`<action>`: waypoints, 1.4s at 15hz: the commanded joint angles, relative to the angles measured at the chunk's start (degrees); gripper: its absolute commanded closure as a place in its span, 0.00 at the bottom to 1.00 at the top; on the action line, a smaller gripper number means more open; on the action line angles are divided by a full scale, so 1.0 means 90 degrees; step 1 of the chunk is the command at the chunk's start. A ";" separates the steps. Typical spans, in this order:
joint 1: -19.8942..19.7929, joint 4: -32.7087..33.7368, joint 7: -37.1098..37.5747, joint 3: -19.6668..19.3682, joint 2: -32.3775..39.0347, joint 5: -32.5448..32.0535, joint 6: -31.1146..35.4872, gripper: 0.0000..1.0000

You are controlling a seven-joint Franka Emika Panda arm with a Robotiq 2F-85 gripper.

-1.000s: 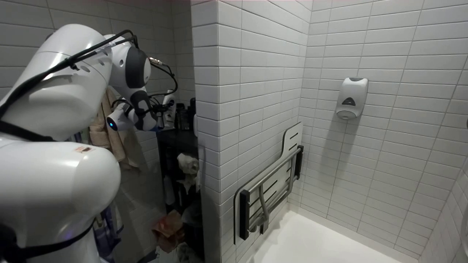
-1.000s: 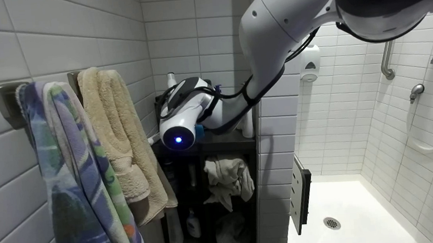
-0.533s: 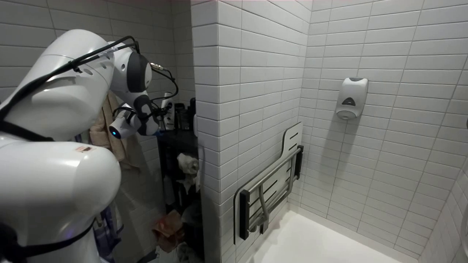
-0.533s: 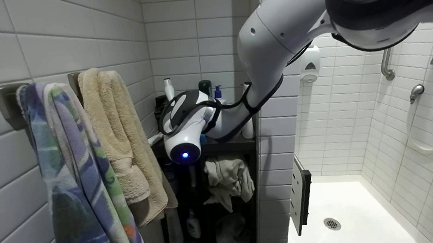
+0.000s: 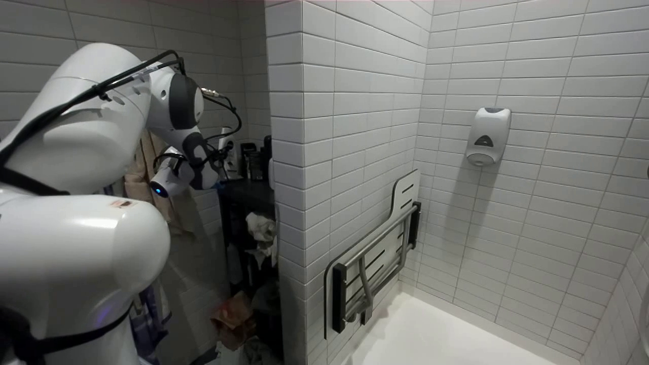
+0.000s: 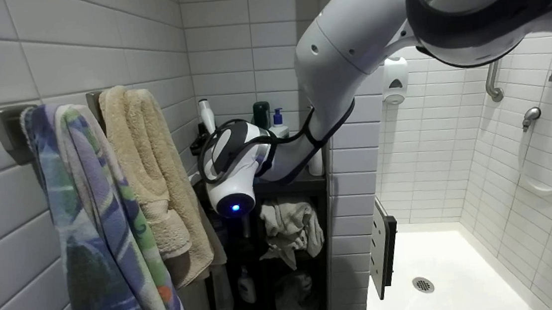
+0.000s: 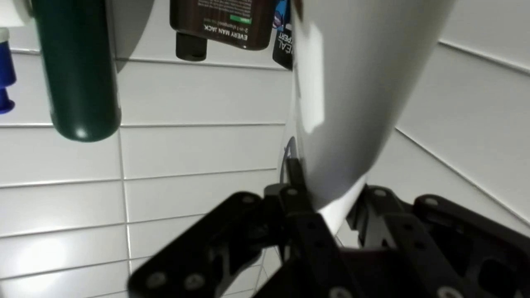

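Gripper (image 7: pixel 330 186): clamped on smooth, tapering white container (image 7: pixel 360 91) | nearby: glossy, round-ended dark-green cylinder (image 7: pixel 78 74)

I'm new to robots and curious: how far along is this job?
Done: the gripper seems closed on the white object. In hand: that object, held tilted near the top of the black shelf unit. Left: likely its release; the gripper hasn't let go.

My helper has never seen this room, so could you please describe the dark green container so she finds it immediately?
In an exterior view, find the black shelf unit right of the beige towel. Above its top, the dark green cylindrical container shows between a tilted white object with a dark tip and a white bottle with a blue pump. Unlike them, it is dark green.
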 commanded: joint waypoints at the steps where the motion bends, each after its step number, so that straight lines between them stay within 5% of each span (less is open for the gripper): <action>1: 0.0401 0.0234 0.0265 -0.0613 -0.0069 0.0002 -0.0255 0.94; 7: 0.0321 0.0463 0.0411 -0.0899 0.0052 0.0012 -0.0145 0.94; 18: 0.0186 0.1007 0.0387 -0.0726 0.0483 0.0022 0.0363 0.94; 21: -0.0072 0.1133 0.0272 -0.0384 0.0610 -0.0050 0.0362 0.94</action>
